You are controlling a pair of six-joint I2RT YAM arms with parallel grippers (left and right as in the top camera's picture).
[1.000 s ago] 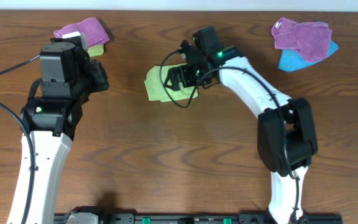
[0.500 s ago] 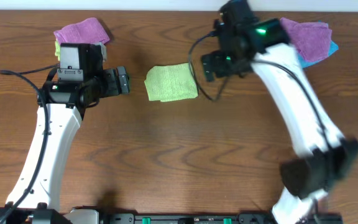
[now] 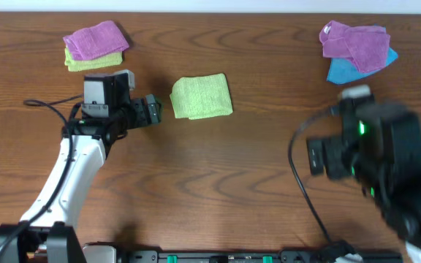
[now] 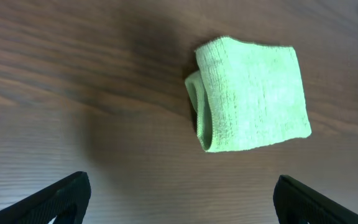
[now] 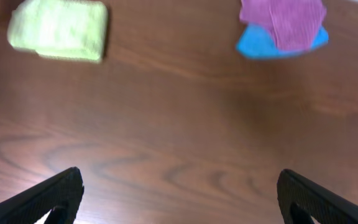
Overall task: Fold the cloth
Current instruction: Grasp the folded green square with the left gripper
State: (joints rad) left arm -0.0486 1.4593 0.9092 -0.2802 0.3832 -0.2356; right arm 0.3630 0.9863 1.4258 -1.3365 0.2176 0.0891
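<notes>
Cloth lies folded in the overhead frame's upper middle, gripped by nothing. My left gripper hovers just left of it, jaws spread and empty. I'd worry a low sweep snags the inner layer bulging at its left edge in the left wrist view, unfolding it. Farther off, lower right, my right gripper is equally wide and empty. Overhead, the cloth's long axis runs left-right, slightly tilted.

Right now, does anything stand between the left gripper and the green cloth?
Nothing visible does. Only bare table lies between the open left gripper and the folded cloth.
</notes>
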